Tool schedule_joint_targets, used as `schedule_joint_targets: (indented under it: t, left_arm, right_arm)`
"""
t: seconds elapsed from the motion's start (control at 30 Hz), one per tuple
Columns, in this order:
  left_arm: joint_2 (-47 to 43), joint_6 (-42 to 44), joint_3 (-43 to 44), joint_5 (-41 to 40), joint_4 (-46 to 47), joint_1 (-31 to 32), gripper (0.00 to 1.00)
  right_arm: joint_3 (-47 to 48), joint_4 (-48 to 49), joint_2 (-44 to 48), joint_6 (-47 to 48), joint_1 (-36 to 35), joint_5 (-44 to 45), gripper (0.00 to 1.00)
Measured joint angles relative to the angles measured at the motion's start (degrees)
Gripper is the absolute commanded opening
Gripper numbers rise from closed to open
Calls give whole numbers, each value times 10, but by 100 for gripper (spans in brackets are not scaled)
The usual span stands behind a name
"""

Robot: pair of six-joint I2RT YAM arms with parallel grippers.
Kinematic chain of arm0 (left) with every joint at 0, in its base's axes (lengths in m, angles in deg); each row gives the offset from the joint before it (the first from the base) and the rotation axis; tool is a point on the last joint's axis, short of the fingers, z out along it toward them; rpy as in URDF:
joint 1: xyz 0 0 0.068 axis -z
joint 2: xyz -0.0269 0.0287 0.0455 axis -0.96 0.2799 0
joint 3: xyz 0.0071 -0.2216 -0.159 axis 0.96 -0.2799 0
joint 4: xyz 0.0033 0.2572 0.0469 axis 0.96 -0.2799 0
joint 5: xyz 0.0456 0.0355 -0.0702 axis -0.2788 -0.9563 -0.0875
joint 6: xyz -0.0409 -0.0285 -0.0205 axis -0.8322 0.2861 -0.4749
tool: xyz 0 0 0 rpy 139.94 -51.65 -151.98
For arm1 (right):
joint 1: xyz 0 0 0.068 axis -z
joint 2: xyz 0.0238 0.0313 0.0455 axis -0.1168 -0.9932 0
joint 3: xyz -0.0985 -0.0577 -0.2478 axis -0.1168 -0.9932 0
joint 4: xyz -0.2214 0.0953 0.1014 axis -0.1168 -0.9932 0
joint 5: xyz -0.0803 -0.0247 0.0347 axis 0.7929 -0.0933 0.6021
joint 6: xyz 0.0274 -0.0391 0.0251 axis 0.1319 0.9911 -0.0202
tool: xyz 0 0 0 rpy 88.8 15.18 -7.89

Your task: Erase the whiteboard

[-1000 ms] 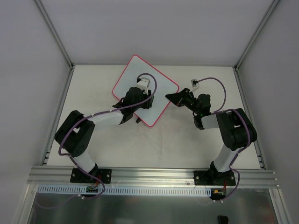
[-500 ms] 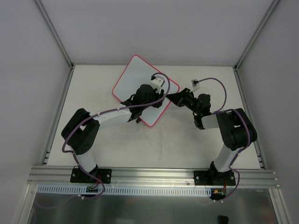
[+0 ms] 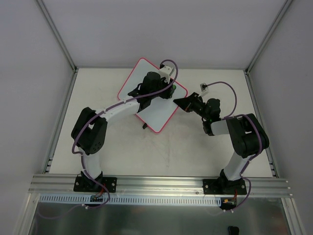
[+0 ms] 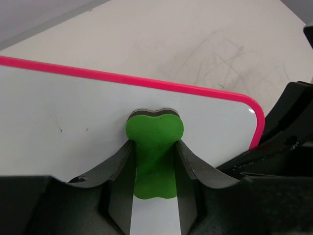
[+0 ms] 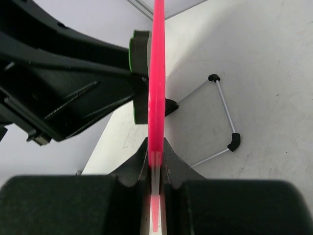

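Observation:
The whiteboard point(image 3: 157, 115), white with a thin pink frame, is held up off the table, turned like a diamond. Its face looks blank around the eraser in the left wrist view point(image 4: 63, 112). My left gripper point(image 3: 171, 88) is shut on a small green eraser point(image 4: 154, 142), which is pressed on the board close to its pink edge and right corner. My right gripper point(image 3: 179, 102) is shut on the board's right edge; the pink frame point(image 5: 157, 73) runs edge-on between its jaws point(image 5: 156, 157).
A thin wire stand with black end caps point(image 5: 221, 117) lies on the table beside the board's edge. A small black clip point(image 3: 145, 126) pokes out at the board's near edge. Grey walls and metal rails point(image 3: 62, 107) enclose the table.
My left gripper has carried the eraser from the board's middle up and to the right, towards its far right edge. The right gripper and the board have stayed put.

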Motion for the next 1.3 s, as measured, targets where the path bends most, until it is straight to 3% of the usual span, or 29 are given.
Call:
schedule_joint_targets:
  t: [0.5, 1.0, 1.13, 1.3]
  left_arm:
    - [36, -8, 47, 67, 0, -72, 0]
    - [74, -85, 40, 64, -55, -278, 0]
    - [44, -106, -11, 41, -63, -297, 0]
    - [-59, -140, -102, 39, -86, -310, 0]
  right_arm:
    - [0, -2, 0, -9, 0, -2, 0]
    - [0, 0, 4, -3, -4, -4, 0]
    - [0, 4, 5, 8, -5, -9, 0]
    - [0, 9, 5, 15, -8, -14, 0]
